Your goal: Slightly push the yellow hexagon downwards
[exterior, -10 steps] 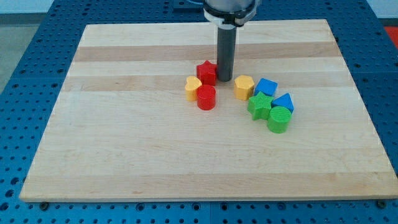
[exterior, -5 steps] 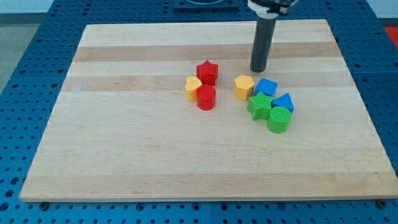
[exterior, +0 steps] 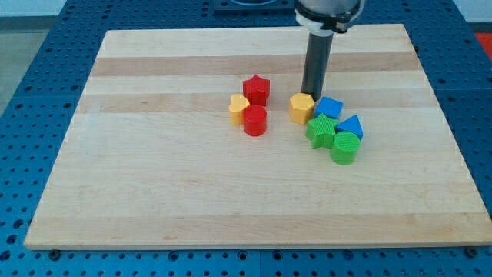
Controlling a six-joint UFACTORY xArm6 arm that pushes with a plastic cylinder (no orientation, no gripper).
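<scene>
The yellow hexagon lies on the wooden board, right of the middle. My tip stands at the hexagon's upper right edge, touching or nearly touching it. A blue block sits right against the hexagon's right side, and a green star touches it below right.
A blue triangular block and a green cylinder lie to the lower right. To the left sit a red star, a yellow heart and a red cylinder, close together.
My tip went from beside the red star to the right and up, then came back down and left to the yellow hexagon's upper edge. The blocks have not visibly moved.
</scene>
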